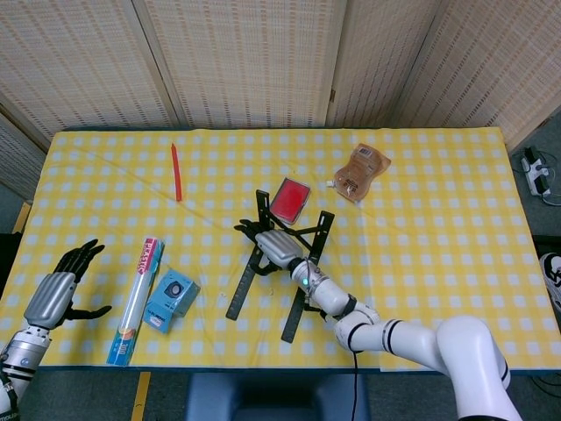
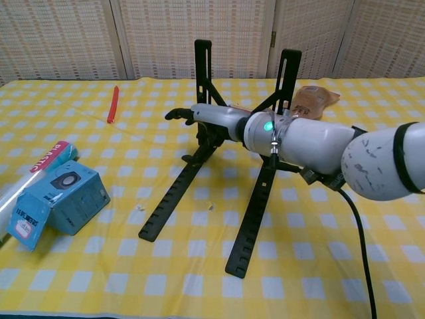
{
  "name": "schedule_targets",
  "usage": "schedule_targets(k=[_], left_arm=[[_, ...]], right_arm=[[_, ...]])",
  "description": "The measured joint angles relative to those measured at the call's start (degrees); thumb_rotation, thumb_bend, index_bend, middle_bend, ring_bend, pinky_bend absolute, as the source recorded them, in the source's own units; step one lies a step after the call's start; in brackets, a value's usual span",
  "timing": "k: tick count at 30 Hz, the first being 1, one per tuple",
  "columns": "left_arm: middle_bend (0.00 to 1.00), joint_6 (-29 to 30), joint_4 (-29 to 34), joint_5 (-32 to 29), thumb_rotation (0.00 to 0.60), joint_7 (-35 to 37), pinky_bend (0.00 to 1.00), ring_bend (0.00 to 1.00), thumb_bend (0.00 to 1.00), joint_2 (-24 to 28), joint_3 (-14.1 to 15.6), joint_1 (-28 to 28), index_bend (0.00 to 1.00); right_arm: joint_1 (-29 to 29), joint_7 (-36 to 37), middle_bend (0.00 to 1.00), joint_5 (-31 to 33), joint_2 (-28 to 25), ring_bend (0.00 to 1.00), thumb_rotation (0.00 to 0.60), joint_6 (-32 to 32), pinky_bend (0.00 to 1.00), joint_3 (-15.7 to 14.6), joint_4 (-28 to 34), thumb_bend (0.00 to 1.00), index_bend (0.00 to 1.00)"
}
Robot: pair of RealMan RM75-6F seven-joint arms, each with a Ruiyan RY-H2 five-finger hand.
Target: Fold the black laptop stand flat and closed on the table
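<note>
Under the right hand: stand still up, fold barely begun

Beneath both hands runs the desk [image 1: 421, 263] in its yellow check cloth, and the big item on it is the black laptop stand [image 2: 189, 193], sitting directly under and beyond the right hand. It is plainly not flat: two long rails lie on the cloth, two uprights rise behind the hand, a cross brace between them. So, by my reading, nearly all the job remains, both bringing the uprights down and closing the rails together.

Right hand [image 2: 212, 118] reaches across the left rail near its hinge, fingers curled around the frame there; it looks like a grip on the stand, though the exact contact is hidden by the wrist. Left hand [image 1: 54, 294] waits well away at the near desk edge, fingers spread, holding nothing.

Between the two hands lie a long plastic-wrap roll [image 1: 138, 298] and a small blue box [image 1: 171, 300] just beside it. Beyond the right hand, past the stand, a brown pouch [image 1: 361, 171] and a red card case [image 1: 290, 199]; farther off to its left, a thin red stick [image 1: 176, 171].
</note>
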State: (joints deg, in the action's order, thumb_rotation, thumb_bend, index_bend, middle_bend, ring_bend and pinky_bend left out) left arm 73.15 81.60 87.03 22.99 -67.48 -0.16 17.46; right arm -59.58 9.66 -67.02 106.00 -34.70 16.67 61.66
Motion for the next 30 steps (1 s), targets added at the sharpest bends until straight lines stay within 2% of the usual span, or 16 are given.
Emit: schedule_targets(k=[6, 13, 17, 22, 30], left_arm=[[0.0, 0.08, -0.8, 0.07, 0.6, 0.84, 0.0, 0.0, 0.09, -0.4, 0.02, -0.25, 0.0], [0.0, 0.61, -1.15, 0.64, 0.6, 1.44, 0.0, 0.0, 0.09, -0.73, 0.08, -0.5, 0.0], [0.0, 1.0, -1.11, 0.97, 0.6, 1.47, 0.0, 0.0, 0.09, -0.76, 0.13, -0.65, 0.0], [0.0, 1.12, -1.29, 1.2, 0.6, 1.81, 0.0, 0.0, 0.09, -0.87, 0.19, -0.75, 0.0], [0.0, 1.23, -1.61, 1.32, 0.6, 2.15, 0.0, 0.0, 0.09, -1.03, 0.18, -0.84, 0.0]], right_arm=[[2.7, 0.29, 0.0, -3.43, -4.97, 0.0, 0.6, -1.69, 0.0, -2.82, 7.63, 0.44, 0.0], [10.21, 1.6, 0.01, -8.68, -14.21, 0.02, 0.6, -8.97, 0.0, -8.18, 18.75, 0.44, 0.0], [13.55, 2.52, 0.05, -11.68, -17.42, 0.06, 0.6, -12.74, 0.0, -11.08, 21.62, 0.44, 0.0], [17.55, 2.44, 0.05, -14.34, -20.85, 0.05, 0.6, -17.46, 0.0, -14.06, 25.25, 0.44, 0.0], [23.83, 0.82, 0.06, -13.04, -25.54, 0.07, 0.6, -23.31, 0.02, -16.07, 29.46, 0.44, 0.0]])
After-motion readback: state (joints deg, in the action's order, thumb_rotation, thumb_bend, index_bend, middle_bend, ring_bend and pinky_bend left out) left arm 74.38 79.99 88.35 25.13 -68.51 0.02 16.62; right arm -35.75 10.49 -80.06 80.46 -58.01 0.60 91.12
